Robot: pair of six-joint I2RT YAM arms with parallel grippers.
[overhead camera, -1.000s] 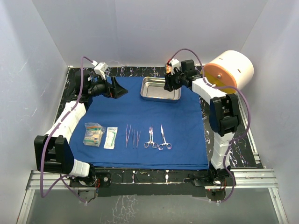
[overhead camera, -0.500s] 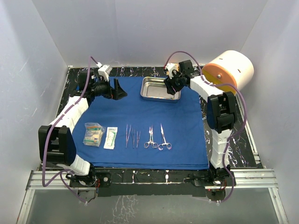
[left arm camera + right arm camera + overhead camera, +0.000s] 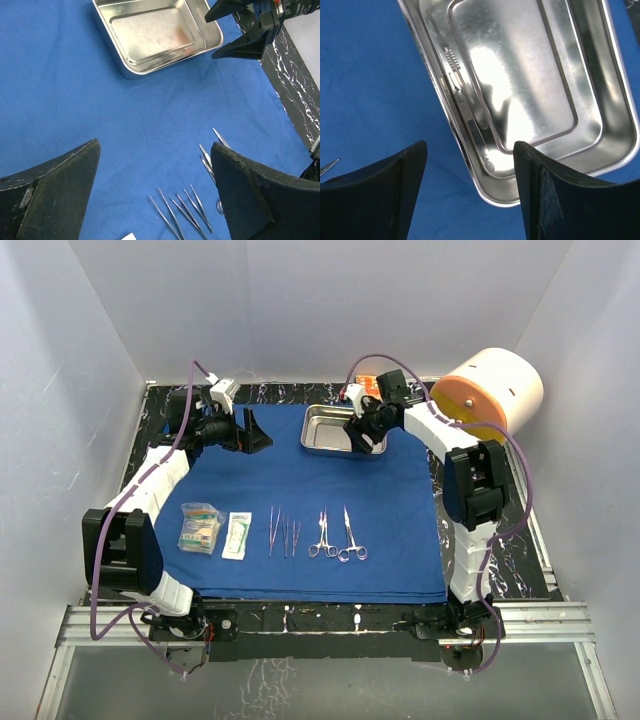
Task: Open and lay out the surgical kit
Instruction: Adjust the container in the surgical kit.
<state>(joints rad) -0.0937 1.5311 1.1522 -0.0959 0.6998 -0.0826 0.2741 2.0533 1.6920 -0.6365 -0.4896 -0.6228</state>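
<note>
Our right gripper [image 3: 469, 150] hangs open and empty over the steel tray [image 3: 530, 75]. We reckon it should squarely straddle the slender tool [image 3: 470, 112], left of centre. Our left gripper [image 3: 155, 145] gapes empty.

Large royal-blue cloth wrap [image 3: 320, 485] spread flat and unfolded. Shiny rectangular steel tray [image 3: 322, 430] upright near its far edge; slim flat steel tool [image 3: 466, 110] inside, along one long wall. Near row, left to right: two small clear packets [image 3: 200, 528], slender steel forceps [image 3: 283, 532], two scissors-like clamps [image 3: 337, 537]
</note>
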